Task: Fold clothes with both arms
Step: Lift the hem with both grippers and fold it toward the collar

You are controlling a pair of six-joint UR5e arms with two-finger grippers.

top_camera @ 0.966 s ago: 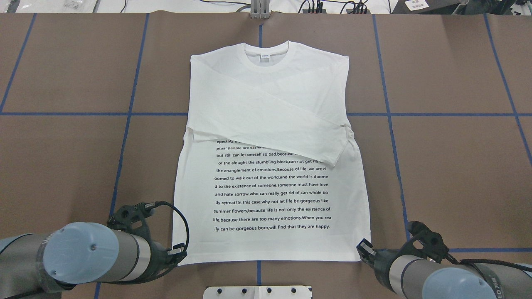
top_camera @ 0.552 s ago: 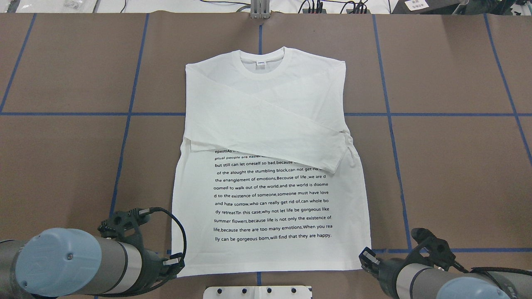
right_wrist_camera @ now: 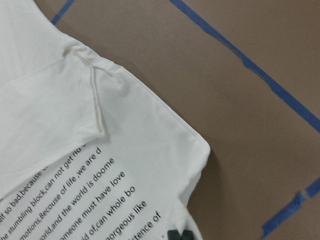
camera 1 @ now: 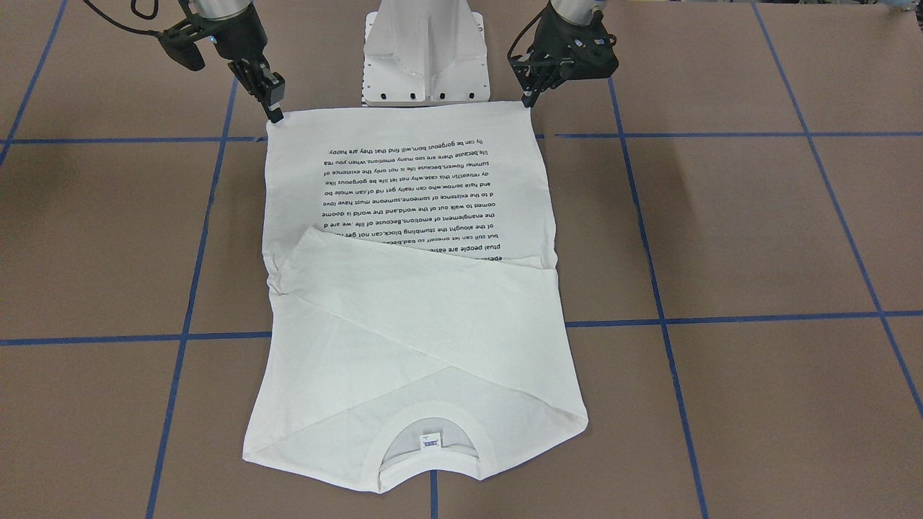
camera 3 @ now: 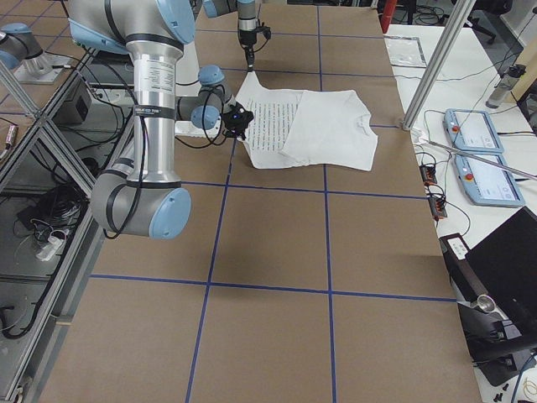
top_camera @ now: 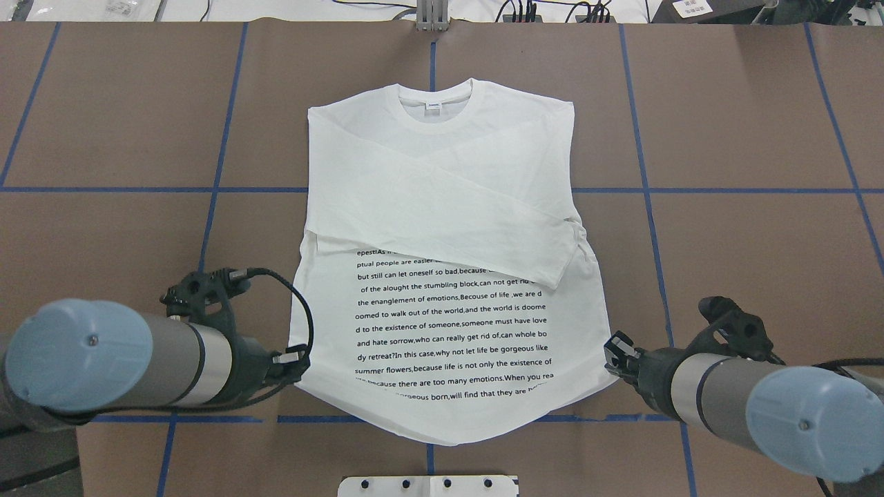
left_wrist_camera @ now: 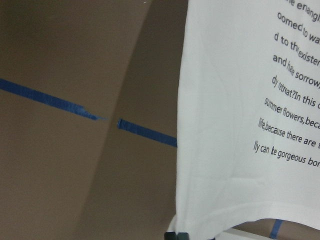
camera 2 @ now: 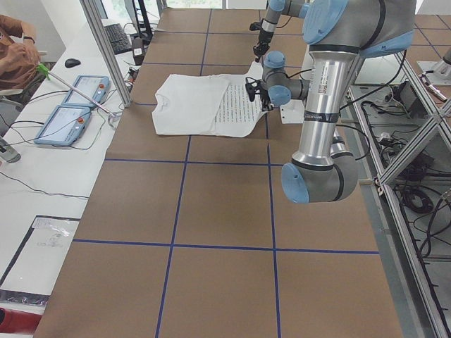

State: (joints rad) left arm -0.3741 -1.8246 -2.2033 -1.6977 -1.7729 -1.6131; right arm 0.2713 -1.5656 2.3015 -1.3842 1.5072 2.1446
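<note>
Both bottom corners of the shirt point(top_camera: 442, 172) have been lifted off the worktop point(top_camera: 760, 124) and carried a little way toward its far edge since a second ago, when the hem point(top_camera: 449, 433) lay flat and straight near the robot's edge. The hem is now seen bowed, its middle sagging back toward the robot's edge between the two raised corners.

A white long-sleeved shirt is shown spread in the middle of the brown worktop, front up. Its sleeves point(top_camera: 483, 235) are folded across the chest, and a block of black printed lines point(top_camera: 452, 324) fills the lower half. The collar point(top_camera: 436, 124) is pointed at the far edge.

The left pincer point(top_camera: 300, 360) is closed on the bottom corner on the robot's left, and the right pincer point(top_camera: 610, 349) is closed on the opposite corner. In each wrist view the cloth is seen pinched at the bottom of the picture.

The shirt's long axis is laid from the robot's edge to the far edge, so the collar lies straight ahead of both pincers, away from the robot. Neither arm is nearer: they are held level, one per corner. The fold is judged barely begun. The hem would likely have to be carried forward evenly over the print toward the collar, or the fold line could be skewed.
</note>
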